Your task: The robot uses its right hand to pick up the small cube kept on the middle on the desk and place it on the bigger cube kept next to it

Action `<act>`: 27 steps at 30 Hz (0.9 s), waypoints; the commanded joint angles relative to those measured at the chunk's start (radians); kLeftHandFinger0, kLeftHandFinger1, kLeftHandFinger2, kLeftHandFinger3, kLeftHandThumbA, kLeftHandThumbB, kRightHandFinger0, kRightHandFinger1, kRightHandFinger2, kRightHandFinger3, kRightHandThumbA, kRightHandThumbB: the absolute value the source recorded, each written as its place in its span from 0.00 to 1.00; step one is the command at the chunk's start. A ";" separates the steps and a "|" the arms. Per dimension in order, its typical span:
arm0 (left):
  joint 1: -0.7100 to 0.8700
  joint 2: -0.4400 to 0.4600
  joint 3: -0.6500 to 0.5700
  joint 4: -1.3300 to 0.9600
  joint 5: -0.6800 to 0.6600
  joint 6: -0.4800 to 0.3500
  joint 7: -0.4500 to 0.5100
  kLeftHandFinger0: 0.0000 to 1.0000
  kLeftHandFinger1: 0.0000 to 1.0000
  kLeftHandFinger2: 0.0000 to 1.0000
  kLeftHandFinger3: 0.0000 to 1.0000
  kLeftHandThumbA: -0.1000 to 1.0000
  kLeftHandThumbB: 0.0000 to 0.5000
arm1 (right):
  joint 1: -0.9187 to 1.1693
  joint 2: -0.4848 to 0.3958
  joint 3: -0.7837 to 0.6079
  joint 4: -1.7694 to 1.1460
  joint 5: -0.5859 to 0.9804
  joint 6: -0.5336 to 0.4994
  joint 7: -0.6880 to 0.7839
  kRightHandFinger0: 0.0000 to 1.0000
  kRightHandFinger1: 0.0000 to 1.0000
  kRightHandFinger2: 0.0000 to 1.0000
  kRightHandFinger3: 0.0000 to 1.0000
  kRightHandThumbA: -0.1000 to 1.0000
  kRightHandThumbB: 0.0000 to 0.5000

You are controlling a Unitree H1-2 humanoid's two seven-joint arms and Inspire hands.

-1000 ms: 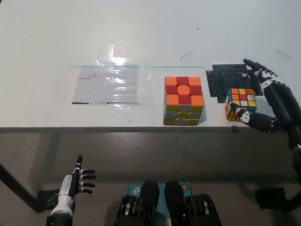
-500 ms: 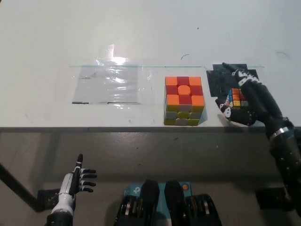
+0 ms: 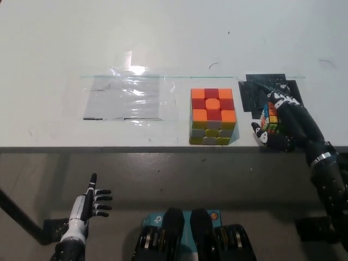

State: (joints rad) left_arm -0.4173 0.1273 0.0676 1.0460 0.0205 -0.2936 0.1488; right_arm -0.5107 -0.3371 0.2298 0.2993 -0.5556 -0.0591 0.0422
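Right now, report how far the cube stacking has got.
Nothing is stacked yet. The right robot hand is open around the small cube, which is not visibly lifted off the desk. Left: grasp it and carry it onto the big cube. The left robot hand idles low.

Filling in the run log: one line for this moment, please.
phase: grasp | right hand open around small cube on desk | bigger cube untouched | left hand idle, below desk

Glossy plastic film (image 3: 130, 97) on matt desk (image 3: 163, 38)
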 commanded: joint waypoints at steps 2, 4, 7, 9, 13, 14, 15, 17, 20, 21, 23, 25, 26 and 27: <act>-0.041 0.017 0.002 0.000 0.003 -0.041 0.015 0.46 0.45 0.56 0.56 1.00 0.22 | -0.020 -0.022 0.001 -0.007 -0.014 -0.034 -0.019 1.00 1.00 1.00 1.00 0.49 0.80; -0.039 0.015 0.011 -0.019 -0.010 -0.023 0.006 0.45 0.45 0.55 0.56 1.00 0.23 | -0.018 -0.035 -0.002 0.001 -0.005 -0.045 -0.012 1.00 1.00 1.00 1.00 0.49 0.76; -0.044 0.015 0.007 -0.019 -0.004 -0.020 0.010 0.45 0.46 0.55 0.53 1.00 0.20 | -0.025 -0.049 0.010 0.014 -0.025 -0.034 -0.001 1.00 1.00 1.00 1.00 0.49 0.75; -0.046 0.014 0.005 -0.024 0.004 -0.012 0.023 0.44 0.45 0.53 0.50 1.00 0.19 | -0.030 -0.057 0.023 0.022 -0.032 -0.018 0.019 1.00 1.00 1.00 1.00 0.48 0.75; -0.055 0.014 0.007 -0.006 -0.003 -0.034 0.014 0.41 0.42 0.52 0.50 1.00 0.22 | -0.040 -0.068 0.050 0.040 -0.046 -0.008 0.044 0.99 1.00 1.00 1.00 0.50 0.81; -0.054 0.014 0.004 -0.009 0.001 -0.032 0.016 0.41 0.42 0.52 0.51 1.00 0.22 | -0.041 -0.070 0.057 0.043 -0.050 -0.007 0.046 0.97 1.00 1.00 1.00 0.50 0.81; -0.059 0.018 0.008 -0.004 -0.006 -0.036 0.005 0.40 0.41 0.52 0.51 1.00 0.22 | -0.050 -0.074 0.073 0.058 -0.061 -0.003 0.062 0.97 1.00 1.00 1.00 0.51 0.79; -0.057 0.017 0.010 -0.010 -0.008 -0.040 0.006 0.38 0.40 0.51 0.50 1.00 0.21 | -0.055 -0.083 0.091 0.070 -0.076 0.002 0.071 0.95 1.00 1.00 1.00 0.53 0.77; -0.057 0.019 0.007 -0.019 -0.005 -0.026 0.005 0.43 0.46 0.60 0.57 1.00 0.23 | -0.061 -0.092 0.107 0.083 -0.093 0.001 0.062 0.91 1.00 1.00 1.00 0.54 0.78; -0.062 0.020 0.007 -0.005 -0.003 -0.035 0.008 0.40 0.43 0.57 0.55 1.00 0.24 | -0.064 -0.099 0.121 0.095 -0.119 0.007 0.058 0.89 1.00 1.00 1.00 0.53 0.76; -0.063 0.020 0.006 -0.007 -0.003 -0.037 0.008 0.39 0.42 0.55 0.53 1.00 0.24 | -0.071 -0.105 0.131 0.107 -0.129 0.013 0.064 0.88 1.00 1.00 1.00 0.54 0.76; -0.066 0.020 0.007 -0.006 -0.005 -0.045 0.006 0.39 0.42 0.54 0.52 1.00 0.24 | -0.077 -0.108 0.139 0.115 -0.140 0.019 0.061 0.86 1.00 1.00 1.00 0.55 0.76; -0.070 0.019 0.008 -0.004 -0.005 -0.043 0.010 0.39 0.41 0.54 0.52 1.00 0.25 | -0.082 -0.110 0.141 0.118 -0.141 0.019 0.060 0.85 1.00 1.00 1.00 0.55 0.75; -0.070 0.019 0.005 -0.009 0.001 -0.031 0.015 0.39 0.42 0.55 0.54 1.00 0.24 | -0.086 -0.113 0.150 0.122 -0.152 0.021 0.064 0.84 1.00 1.00 1.00 0.57 0.72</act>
State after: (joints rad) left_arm -0.4500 0.1288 0.0696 1.0475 0.0190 -0.2972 0.1501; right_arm -0.5781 -0.4248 0.3517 0.3877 -0.6616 -0.0586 0.0648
